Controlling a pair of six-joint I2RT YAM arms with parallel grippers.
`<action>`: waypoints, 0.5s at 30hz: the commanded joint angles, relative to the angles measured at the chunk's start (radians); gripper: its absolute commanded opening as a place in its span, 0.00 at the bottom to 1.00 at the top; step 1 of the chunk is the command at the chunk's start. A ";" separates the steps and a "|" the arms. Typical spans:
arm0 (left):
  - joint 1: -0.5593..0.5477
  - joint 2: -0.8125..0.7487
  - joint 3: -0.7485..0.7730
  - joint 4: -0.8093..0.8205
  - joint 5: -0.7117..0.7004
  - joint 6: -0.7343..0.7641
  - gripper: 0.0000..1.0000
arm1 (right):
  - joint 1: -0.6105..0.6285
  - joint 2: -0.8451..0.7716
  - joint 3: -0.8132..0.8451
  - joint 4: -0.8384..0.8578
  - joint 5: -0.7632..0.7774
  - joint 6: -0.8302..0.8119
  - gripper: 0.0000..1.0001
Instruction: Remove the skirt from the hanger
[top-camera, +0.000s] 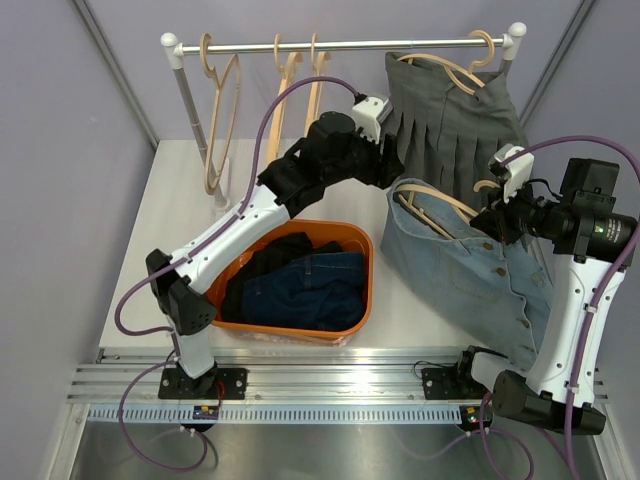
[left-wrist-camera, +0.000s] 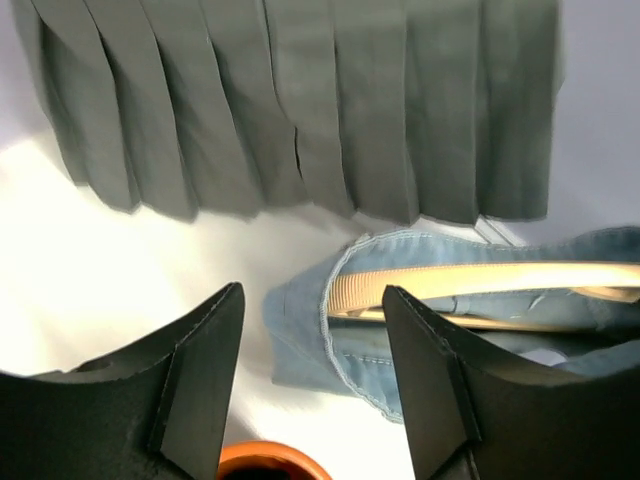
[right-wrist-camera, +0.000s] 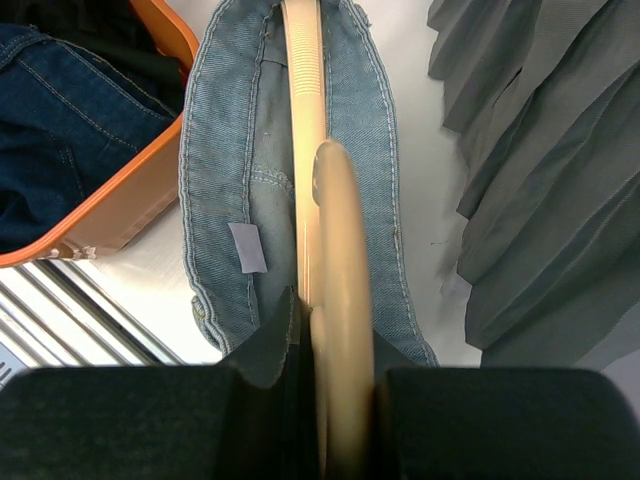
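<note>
A light blue denim skirt (top-camera: 470, 280) hangs on a wooden hanger (top-camera: 440, 200), held off the rail above the table's right side. My right gripper (top-camera: 490, 215) is shut on the hanger just below its hook (right-wrist-camera: 340, 300), with the hanger bar (right-wrist-camera: 305, 150) running through the waistband (right-wrist-camera: 225, 180). My left gripper (top-camera: 392, 170) is open and empty, its jaws level with the left end of the waistband (left-wrist-camera: 300, 340), where the hanger's tip (left-wrist-camera: 480, 285) shows inside the denim. The fingertips are not touching the cloth.
A grey pleated skirt (top-camera: 455, 110) hangs on the white rail (top-camera: 340, 44) just behind both grippers. Empty wooden hangers (top-camera: 220, 110) hang on the rail's left part. An orange basket (top-camera: 368, 285) with dark clothes sits left of the denim skirt.
</note>
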 joint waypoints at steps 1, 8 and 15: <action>0.001 0.028 0.035 -0.058 0.061 -0.031 0.60 | -0.006 -0.008 0.046 0.060 -0.018 0.027 0.00; 0.000 0.070 0.013 -0.085 0.052 -0.031 0.54 | -0.006 -0.010 0.074 0.069 -0.034 0.047 0.00; -0.002 0.105 0.020 -0.088 0.051 -0.012 0.36 | -0.006 -0.018 0.075 0.081 -0.041 0.064 0.00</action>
